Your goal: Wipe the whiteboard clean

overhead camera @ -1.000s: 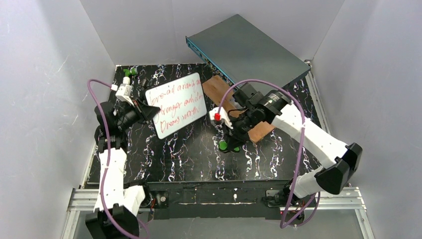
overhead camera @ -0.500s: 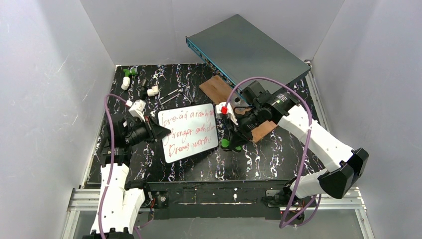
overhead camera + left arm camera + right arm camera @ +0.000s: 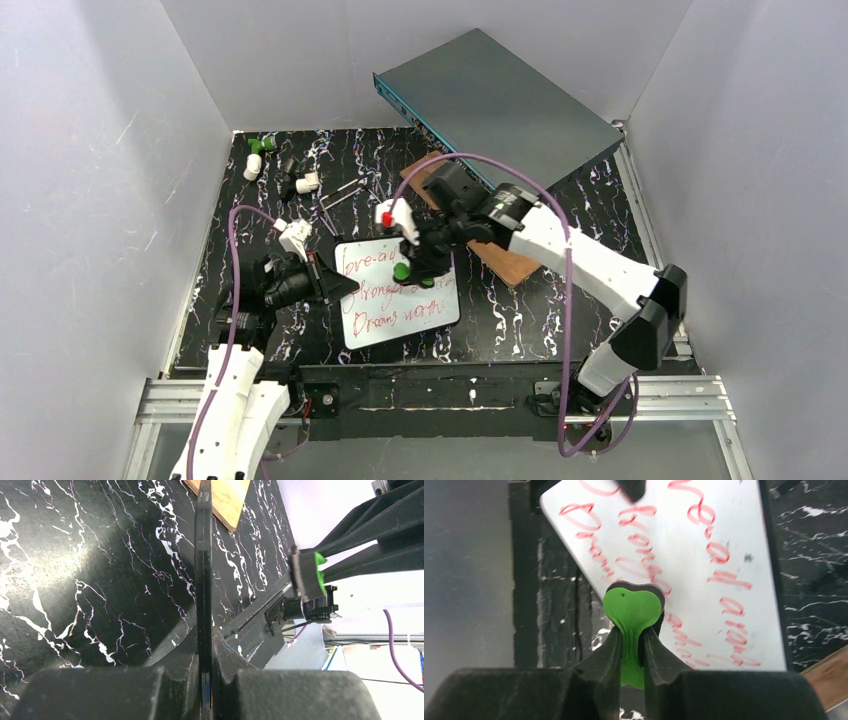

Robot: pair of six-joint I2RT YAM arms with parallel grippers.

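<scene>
The whiteboard is a small white board with a black rim and three lines of red handwriting, held low over the near middle of the table. My left gripper is shut on its left edge. In the left wrist view the board is edge-on between my fingers. My right gripper is shut on a green eraser and holds it over the board's upper middle. The right wrist view shows the eraser above the writing. From the left wrist the eraser appears apart from the board's face.
A grey-teal metal box leans at the back right. A brown wooden plank lies under the right arm, and its end shows in the left wrist view. Small white and green caps and a white piece lie at the back left.
My left arm has carried the whiteboard from the middle left toward the near middle. My right arm has swung left with the eraser, from beside the plank to over the board.
</scene>
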